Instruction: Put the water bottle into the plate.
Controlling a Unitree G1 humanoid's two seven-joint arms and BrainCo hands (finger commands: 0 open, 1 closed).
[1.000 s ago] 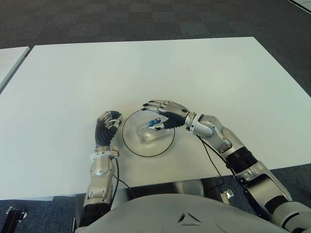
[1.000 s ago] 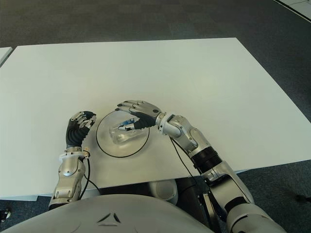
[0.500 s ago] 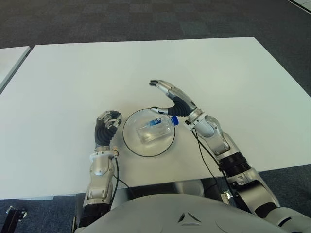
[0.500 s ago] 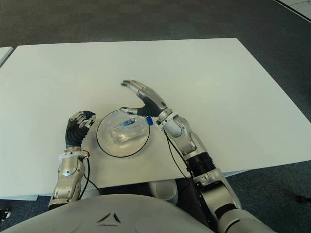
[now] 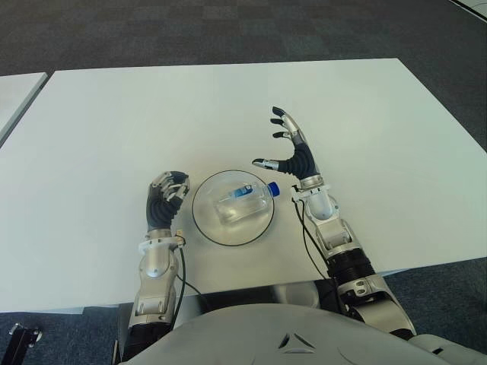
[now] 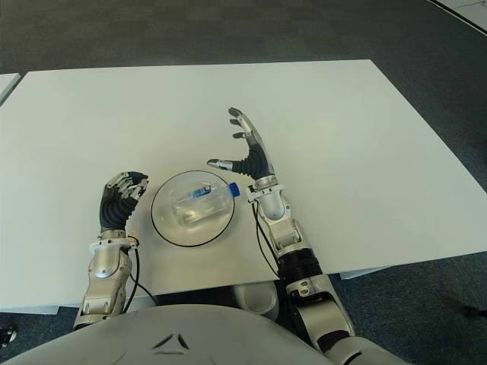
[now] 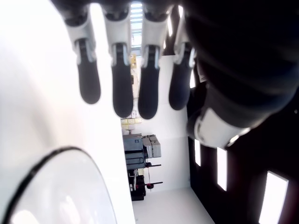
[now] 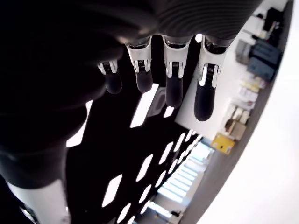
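— Where is the water bottle (image 5: 245,201)?

— It lies on its side inside the plate (image 5: 207,220), a round clear dish with a dark rim that stands on the white table (image 5: 365,114). The bottle is see-through, with a blue label around its middle. Its blue cap points toward the right rim of the plate and reaches just over that edge.

— And the right hand (image 5: 291,150)?

— It is raised just beside the plate, on the plate's right and a little toward the far side of the table from it. The fingers are spread and point up and away from the robot; the thumb sticks out toward the plate. It holds nothing, and it is apart from the bottle. The right wrist view shows four extended fingers (image 8: 204,93) with only open room behind them.

— The left hand (image 5: 166,198)?

— It shows just to the left of the plate, near the rim. Its fingers are curled loosely inward with nothing between them. In the left wrist view, the fingertips (image 7: 123,88) hang above the white table, and the plate's dark rim (image 7: 56,151) curves close by.

— Anything else around?

— Dark carpet (image 5: 228,30) beyond the far edge of the table.
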